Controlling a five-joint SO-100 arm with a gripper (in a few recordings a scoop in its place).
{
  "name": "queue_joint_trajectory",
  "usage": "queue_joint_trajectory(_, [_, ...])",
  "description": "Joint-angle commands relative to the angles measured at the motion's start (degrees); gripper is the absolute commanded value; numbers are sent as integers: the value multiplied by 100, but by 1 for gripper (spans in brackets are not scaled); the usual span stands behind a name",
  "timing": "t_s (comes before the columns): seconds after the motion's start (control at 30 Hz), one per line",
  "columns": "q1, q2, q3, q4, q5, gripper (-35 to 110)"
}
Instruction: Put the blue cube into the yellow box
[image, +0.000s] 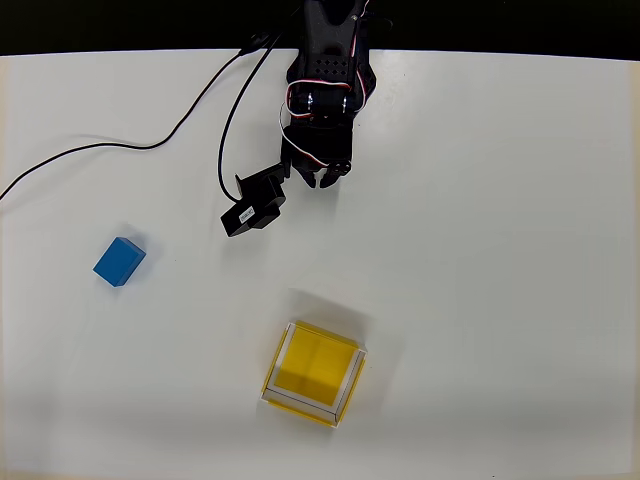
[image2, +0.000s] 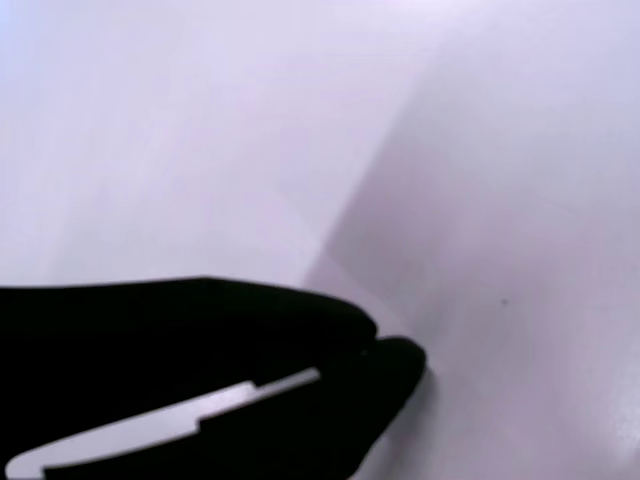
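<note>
A white table (image: 500, 250) spreads out on every side of the gripper (image: 318, 182), evenly and brightly lit, with soft shadows. Behind the gripper, along the top edge of the overhead view, runs a black strip (image: 120, 25). A black cable (image: 120, 148) trails across the table to the gripper's right.

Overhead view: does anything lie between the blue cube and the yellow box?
No. In the overhead view the stretch of white table between the blue cube and the yellow box is bare.
</note>
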Motion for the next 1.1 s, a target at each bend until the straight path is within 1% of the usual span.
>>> queue_joint_trajectory(0.0, [132,114,149,88,-97,0])
queue_joint_trajectory(0.4, [141,149,149,88,18,0])
queue_joint_trajectory(0.5, [9,149,149,88,9,0])
queue_joint_trajectory(0.57, [-26,149,149,88,-35,3])
queue_joint_trajectory(0.63, [-26,149,149,88,-35,0])
queue_joint_trajectory(0.77, [-26,149,149,88,-35,0])
queue_joint_trajectory(0.8, [79,132,149,79,-387,2])
queue_joint_trajectory(0.83, [229,105,149,0,-668,7])
queue_joint_trajectory(0.9, [413,-185,132,-448,-940,15])
queue_joint_trajectory(0.97, [703,-624,70,-1477,-914,25])
queue_joint_trajectory(1.07, [1187,-1336,-281,-2742,-905,32])
